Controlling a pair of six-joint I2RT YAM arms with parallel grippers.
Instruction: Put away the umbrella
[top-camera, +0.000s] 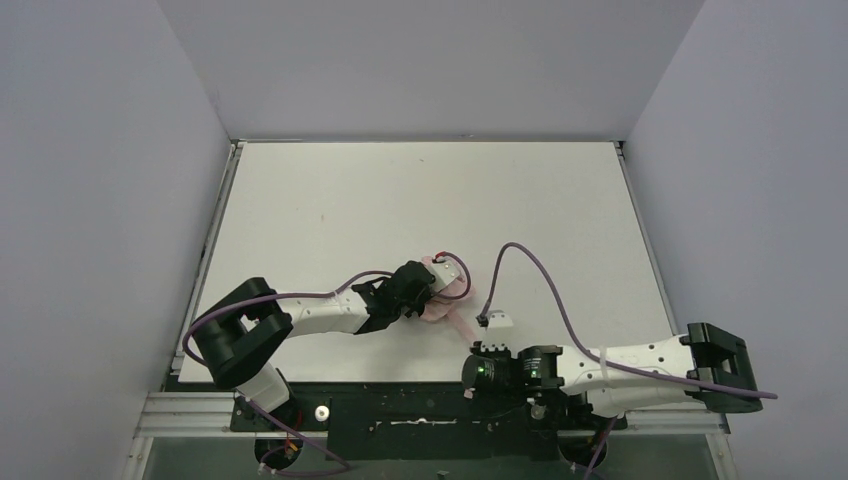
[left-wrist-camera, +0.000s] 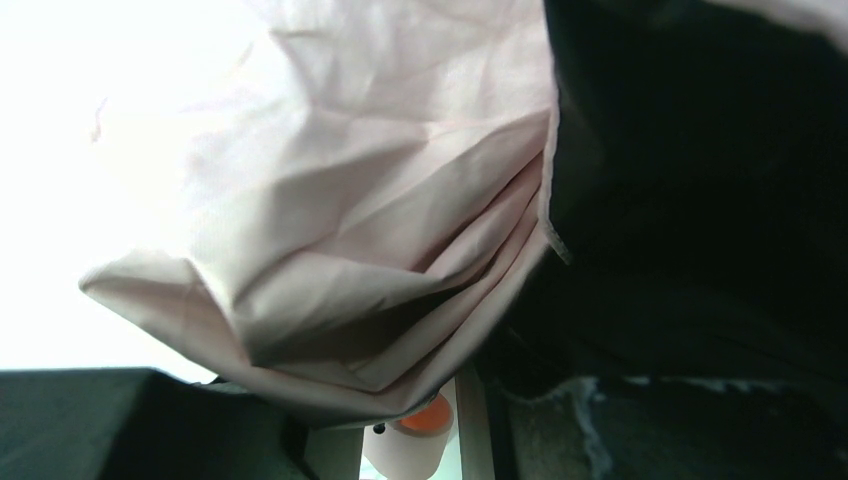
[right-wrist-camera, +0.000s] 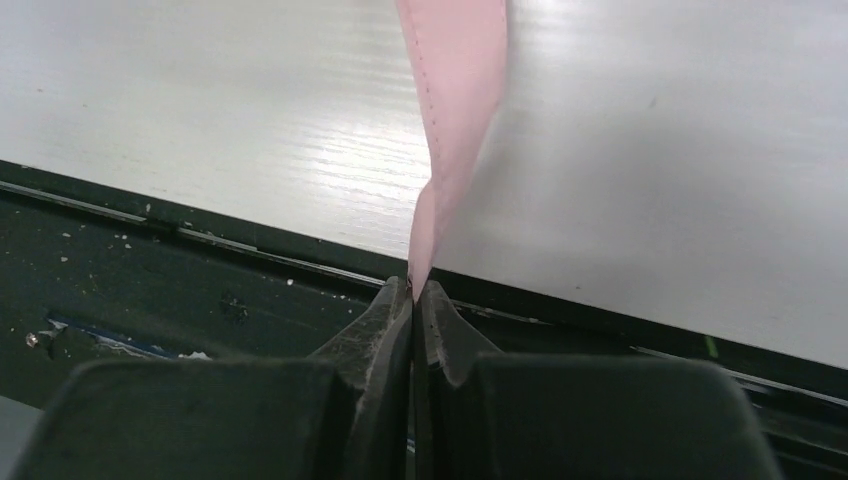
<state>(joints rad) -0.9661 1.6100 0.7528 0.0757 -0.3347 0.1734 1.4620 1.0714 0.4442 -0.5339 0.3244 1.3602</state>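
1. Right, right gripper (right-wrist-camera: 413, 290): fingers (right-wrist-camera: 385, 335) pressed fully together, pinching the end of the pink strap (right-wrist-camera: 455, 90) at their tips.
2. Strap: flat pale pink band with a stitched edge and one twist just above the pinch. It runs away over the white table (right-wrist-camera: 200, 120), and the pinch sits over the black near edge rail (right-wrist-camera: 150, 270).
3. Left gripper (top-camera: 436, 292): jaws partly apart and closed around the bunched fabric of the umbrella (left-wrist-camera: 330, 200). The cloth presses against the black finger (left-wrist-camera: 680, 180) on the right of the wrist view.
4. Umbrella look: pale pink cloth, crumpled, gathered in layered folds, hem visible along one edge. Shaft and handle can't be made out.
5. Place: umbrella is near the middle of the table, toward the near side, under the left gripper. The strap trails from it right and nearward to the right gripper at the near edge.
6. Purple cables (top-camera: 520, 255) loop above both wrists.
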